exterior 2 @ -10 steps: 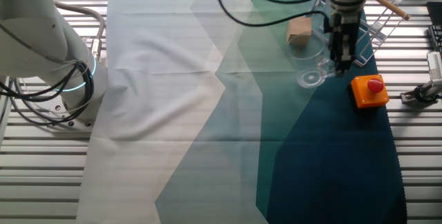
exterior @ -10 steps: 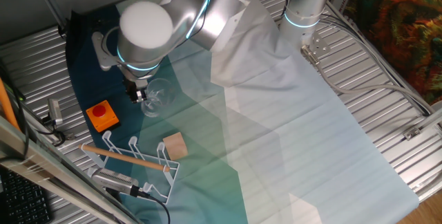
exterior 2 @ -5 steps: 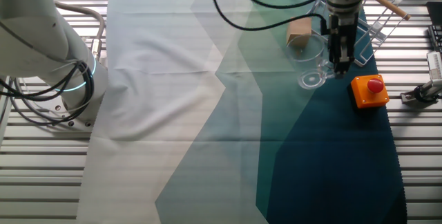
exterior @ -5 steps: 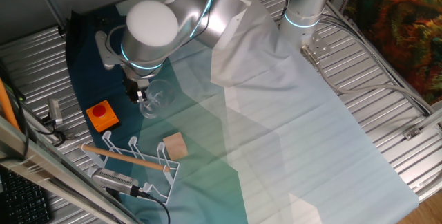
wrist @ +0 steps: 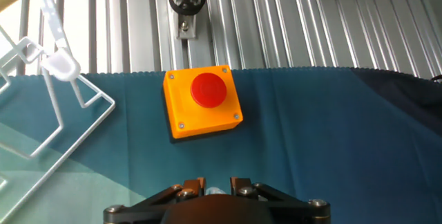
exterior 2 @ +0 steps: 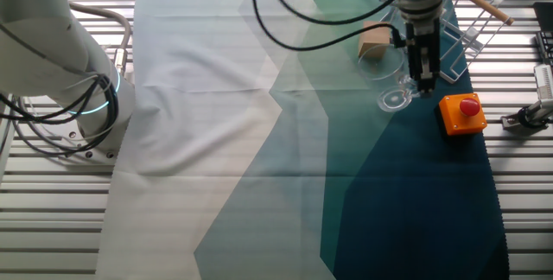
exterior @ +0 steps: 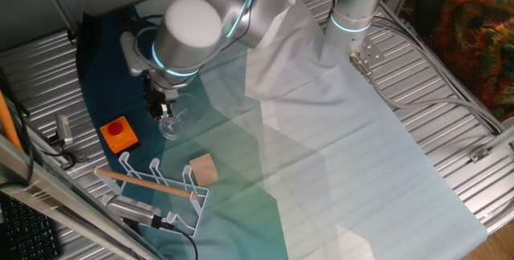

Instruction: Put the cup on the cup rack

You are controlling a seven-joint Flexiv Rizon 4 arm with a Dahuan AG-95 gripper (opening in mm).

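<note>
The clear cup [exterior: 172, 120] hangs tilted just over the dark teal cloth, its round base [exterior 2: 394, 100] facing outward. My gripper [exterior: 163, 109] is shut on the cup's side, fingers pointing down [exterior 2: 425, 79]. In the hand view only the fingertips [wrist: 196, 184] show at the bottom edge, with a bit of clear glass pinched between them. The white wire cup rack [exterior: 157, 184] with its wooden rod stands near the table's front left, apart from the cup. It also shows as the rack [exterior 2: 472, 22] at the top right and as the rack [wrist: 50, 106] at the left.
An orange box with a red button [exterior: 119, 134] sits just left of the cup; the box [wrist: 202, 102] lies straight ahead of the fingers. A tan wooden block [exterior: 202, 168] lies beside the rack. Ribbed metal table and cables surround the cloth.
The arm's wrist has swung to the right above the cup. The gripper and the cup have tilted slightly, staying between the orange box and the block.
</note>
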